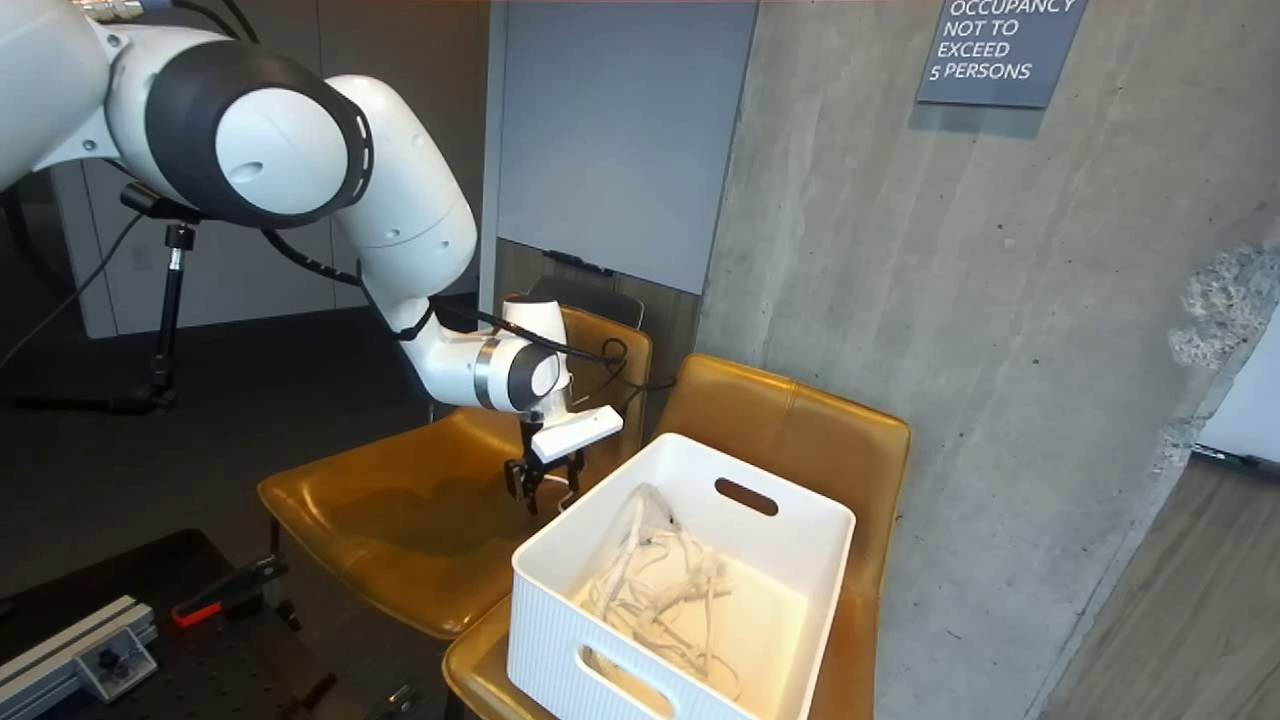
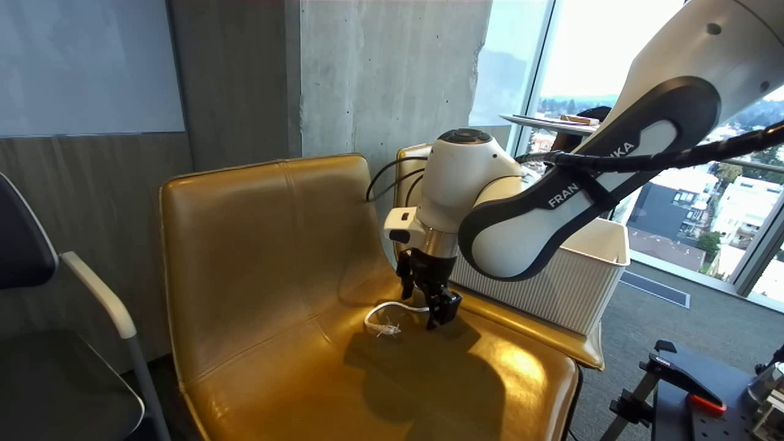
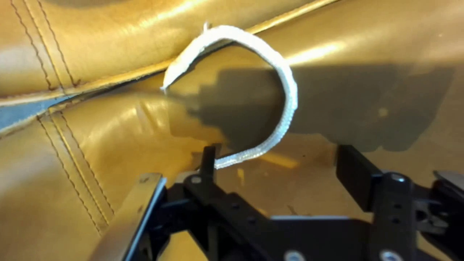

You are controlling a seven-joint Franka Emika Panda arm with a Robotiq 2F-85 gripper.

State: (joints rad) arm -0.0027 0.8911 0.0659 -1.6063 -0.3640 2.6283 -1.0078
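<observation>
A short white rope (image 3: 291,90) lies curled on the tan leather seat (image 2: 294,380) of a chair, its bend near the seam with the backrest. In an exterior view a frayed end of the rope (image 2: 387,329) shows. My gripper (image 3: 276,150) is low over the seat and open, its black fingers (image 3: 357,177) wide apart. In the wrist view the rope runs in from between the fingers and passes behind the left one, where its other end is hidden. Whether that finger touches the rope I cannot tell.
A white ribbed box (image 1: 835,570) stands on the adjacent tan chair, with tangled pale ropes (image 1: 650,600) inside. Its near wall rises close beside the gripper. Chair backrests (image 2: 263,233) and a concrete wall (image 1: 1000,330) stand behind. A dark table with clamps (image 1: 230,590) is nearby.
</observation>
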